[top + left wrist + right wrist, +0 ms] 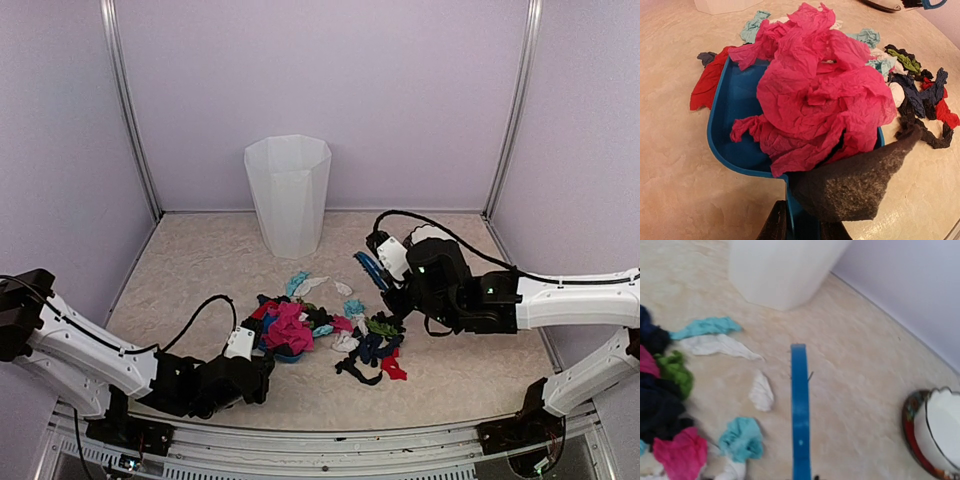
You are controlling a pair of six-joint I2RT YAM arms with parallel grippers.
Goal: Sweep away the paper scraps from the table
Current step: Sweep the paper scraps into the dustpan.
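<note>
Paper filled the blue dustpan (732, 125): a big crumpled pink wad (825, 100) sat heaped in its tray, and a dark grey scrap (855, 187) was draped over the near rim by the handle. The left claw (797, 231) was clamped on that handle, a dark finger on each side. The rest of the scraps (365, 342) lay loose on the table (200, 260), beyond and to the right of the dustpan. They were teal, white, green, navy, black and red bits, some touching its edge. The white bin (288, 195) stood upright at the back, apart from the heap, and no view showed what was in it. The right claw (388, 272) was closed on the blue brush (370, 270) at the far side of the scraps. Whether the brush touched the table could not be told. Only the right wrist view showed the bowl (932, 432) clearly: dark-rimmed, scalloped, white inside, standing on the table right of the brush and near the wall. Only the left wrist view showed the dustpan's load up close, while the top view alone took in both arms and the bin's full height.
</note>
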